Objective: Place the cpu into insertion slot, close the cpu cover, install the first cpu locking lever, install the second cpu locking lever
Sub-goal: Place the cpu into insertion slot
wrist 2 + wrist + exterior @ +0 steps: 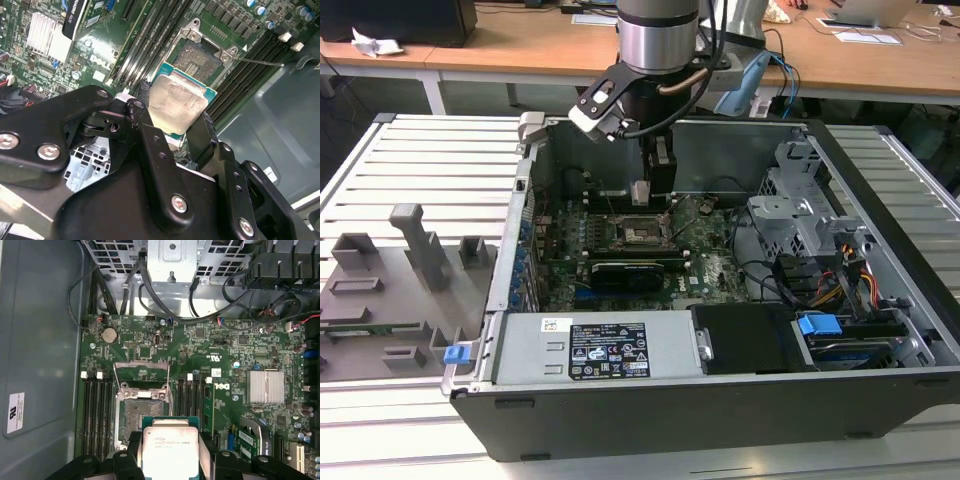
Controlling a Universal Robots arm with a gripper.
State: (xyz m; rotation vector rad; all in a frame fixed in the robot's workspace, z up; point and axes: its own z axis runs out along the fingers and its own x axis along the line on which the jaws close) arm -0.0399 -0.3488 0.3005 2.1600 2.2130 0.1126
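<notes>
the computer case (880,400) lies open on the ribbed metal worktop (420,160), and its power supply (590,350) along the front edge carries a large black sticker crowded with white print and marks, plus a small white sticker at one corner; the print is too small to make out. in the first wrist view a white label (16,412) with black symbols sits on the grey case wall. the green motherboard (240,360) bears a white printed logo beside the silver heatsink (266,386), and fine white lettering is scattered over it. the cpu (169,442) shows faint dark lines of print on its silvery top. the gripper (170,462) is clenched on the cpu, one black finger against each of two opposite edges, holding it flat with the metal top facing up. in the second wrist view the cpu (177,102) hangs in the gripper (172,120) just beside the insertion slot (200,57) and not seated in it. the insertion slot (142,417) lies bare with the cpu cover (141,392) swung up off it, between the two banks of black memory slots (97,415). in the exterior view the gripper (642,195) hangs inside the case near its rear wall, just above the insertion slot (642,232).
</notes>
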